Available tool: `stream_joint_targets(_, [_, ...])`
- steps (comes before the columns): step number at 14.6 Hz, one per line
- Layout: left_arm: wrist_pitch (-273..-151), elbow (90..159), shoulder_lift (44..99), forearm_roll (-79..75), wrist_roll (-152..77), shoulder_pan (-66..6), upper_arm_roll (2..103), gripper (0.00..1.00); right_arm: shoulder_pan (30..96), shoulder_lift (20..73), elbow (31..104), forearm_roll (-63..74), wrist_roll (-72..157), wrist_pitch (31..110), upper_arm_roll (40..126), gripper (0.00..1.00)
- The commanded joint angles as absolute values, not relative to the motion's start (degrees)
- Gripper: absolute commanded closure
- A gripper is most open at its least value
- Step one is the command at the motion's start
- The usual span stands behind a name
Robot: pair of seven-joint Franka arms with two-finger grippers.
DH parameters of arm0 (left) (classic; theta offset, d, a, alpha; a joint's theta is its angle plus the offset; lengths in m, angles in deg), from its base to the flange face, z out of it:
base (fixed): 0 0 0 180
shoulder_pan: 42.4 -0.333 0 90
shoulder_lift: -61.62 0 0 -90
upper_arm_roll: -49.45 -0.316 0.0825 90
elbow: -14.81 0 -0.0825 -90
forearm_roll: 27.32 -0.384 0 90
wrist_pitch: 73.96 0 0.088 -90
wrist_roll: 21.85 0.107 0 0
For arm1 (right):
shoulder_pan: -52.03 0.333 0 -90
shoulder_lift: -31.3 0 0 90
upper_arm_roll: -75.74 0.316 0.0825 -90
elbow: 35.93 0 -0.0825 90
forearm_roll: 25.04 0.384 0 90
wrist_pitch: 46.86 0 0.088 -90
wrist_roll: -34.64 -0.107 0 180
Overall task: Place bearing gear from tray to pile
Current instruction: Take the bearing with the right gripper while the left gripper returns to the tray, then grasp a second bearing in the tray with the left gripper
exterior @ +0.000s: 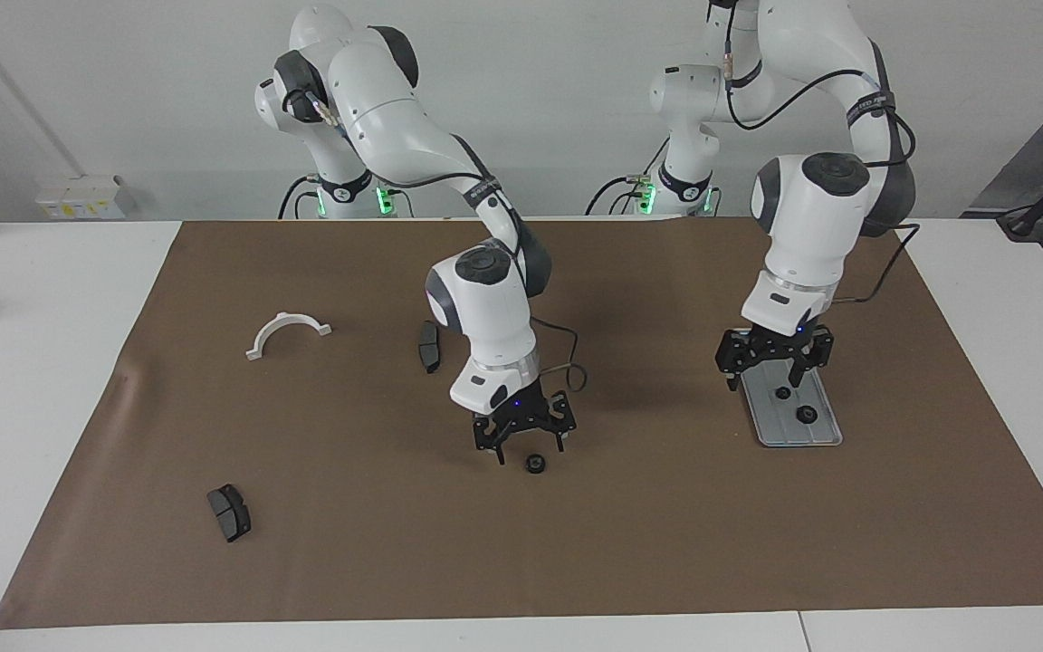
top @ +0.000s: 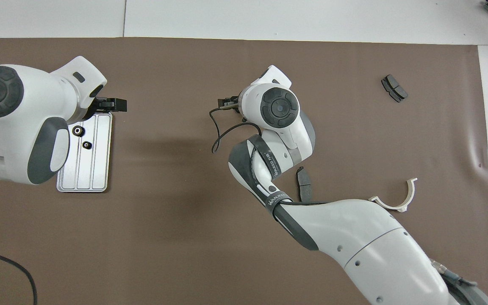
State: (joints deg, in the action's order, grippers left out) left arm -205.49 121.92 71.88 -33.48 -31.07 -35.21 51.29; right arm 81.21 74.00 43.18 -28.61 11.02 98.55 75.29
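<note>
The silver tray (exterior: pixel 816 433) lies toward the left arm's end of the mat and holds two small black gears (exterior: pixel 782 393) (exterior: pixel 806 415). My left gripper (exterior: pixel 769 378) hangs open and empty over the tray's end farther from the robots. A third black gear (exterior: pixel 535 465) lies on the mat at mid-table. My right gripper (exterior: pixel 531 451) is open just above it, one finger to each side, not holding it. In the overhead view the tray (top: pixel 100 169) and its gears (top: pixel 76 131) (top: pixel 86 145) show; the right wrist hides the mid-table gear.
A white semicircular bracket (exterior: pixel 286 330) and a dark brake pad (exterior: pixel 429 346) lie nearer the robots than the right gripper. Another brake pad (exterior: pixel 229 512) lies farther out, toward the right arm's end. The brown mat (exterior: pixel 666 543) covers the table.
</note>
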Motion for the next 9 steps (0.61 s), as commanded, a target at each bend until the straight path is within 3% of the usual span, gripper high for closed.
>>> stream_joint_targets(1, [-205.54, 123.62, 71.02, -32.42, -25.03, -39.13, 51.91, 0.00, 81.47, 76.20, 40.97, -32.67, 10.30, 99.21, 75.30, 0.00])
stream_joint_targets(5, [-209.12, 123.44, 74.18, -28.56, -23.52, -43.53, 51.82, 0.00, 81.56, 76.56, 41.94, -34.26, 10.47, 100.54, 75.30, 0.00])
stream_joint_targets(6, [-210.10, 123.44, 75.23, -28.55, -23.43, -43.98, 51.82, 0.00, 81.56, 76.56, 41.94, -34.35, 10.47, 99.93, 75.30, 0.05])
stream_joint_targets(7, [-210.71, 123.44, 76.20, -28.55, -23.43, -45.20, 51.82, 0.00, 81.65, 76.48, 42.11, -34.44, 10.47, 99.92, 75.30, 0.17])
stream_joint_targets(9, [-212.12, 123.44, 78.13, -28.55, -23.43, -45.91, 51.82, 0.00, 82.70, 76.56, 42.38, -34.53, 10.47, 100.09, 75.22, 0.26])
